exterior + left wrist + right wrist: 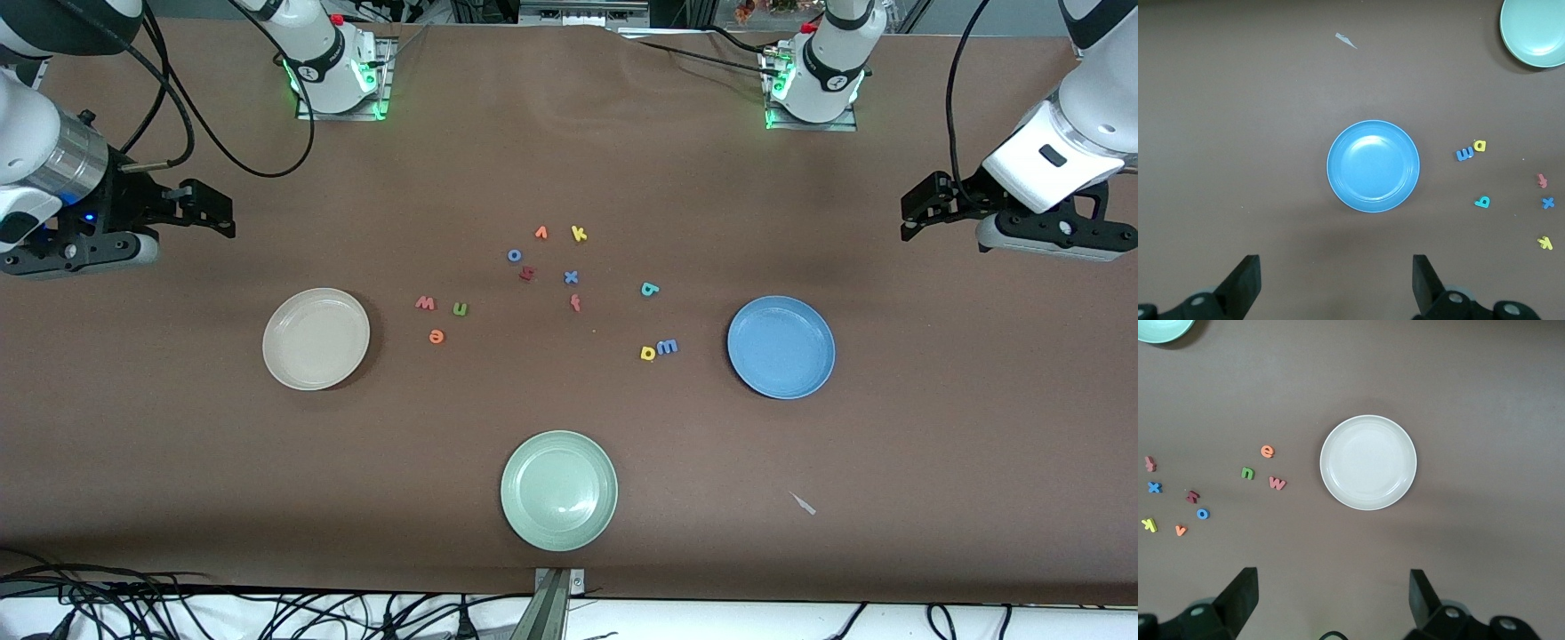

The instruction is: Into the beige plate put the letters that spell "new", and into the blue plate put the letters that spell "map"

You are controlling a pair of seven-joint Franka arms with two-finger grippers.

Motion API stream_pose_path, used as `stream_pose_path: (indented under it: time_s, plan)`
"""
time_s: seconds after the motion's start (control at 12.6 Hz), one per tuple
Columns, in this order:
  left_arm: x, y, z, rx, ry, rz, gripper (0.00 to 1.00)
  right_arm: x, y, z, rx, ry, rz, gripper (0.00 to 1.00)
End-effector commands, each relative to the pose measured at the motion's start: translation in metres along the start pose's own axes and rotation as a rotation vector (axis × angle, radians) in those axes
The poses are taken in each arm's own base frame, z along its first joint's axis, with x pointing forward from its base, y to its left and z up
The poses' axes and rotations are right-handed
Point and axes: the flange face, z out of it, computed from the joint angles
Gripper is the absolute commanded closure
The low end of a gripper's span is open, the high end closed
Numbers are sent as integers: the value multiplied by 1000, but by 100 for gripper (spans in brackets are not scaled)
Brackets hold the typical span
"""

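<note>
Plates empty (316, 339) (781, 347), letters loose (front view: both arms' jaws)

Three round plates sit on the tabletop (569, 160): one beige plate (316, 339), one blue plate (781, 347) and one pale green plate (558, 490). Twelve small foam letters lie between them. By colour, that is three blue ones: a blue m (668, 347), a blue o (514, 255), a blue x (571, 277); two yellow ones, a round-bowled letter (647, 353) and a k (579, 234); one teal letter (650, 289); one green n (460, 308); an orange e (436, 336) and orange v (540, 233); a salmon w (426, 303), a reddish f (575, 303) and one dark red letter (527, 274). One pale scrap (803, 503) too.
</note>
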Motion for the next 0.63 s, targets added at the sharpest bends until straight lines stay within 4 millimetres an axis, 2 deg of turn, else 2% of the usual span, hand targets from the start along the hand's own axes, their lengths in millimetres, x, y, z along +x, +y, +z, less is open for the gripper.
stream_pose_path:
  time_s: [0.0, 0.55]
  plan:
    - [-2, 2, -3, -17, -2, 10, 0, -2, 1, -7, 12, 8, 12, 0]
    - [-2, 2, -3, -17, -2, 10, 0, -2, -2, -8, 11, 9, 8, 0]
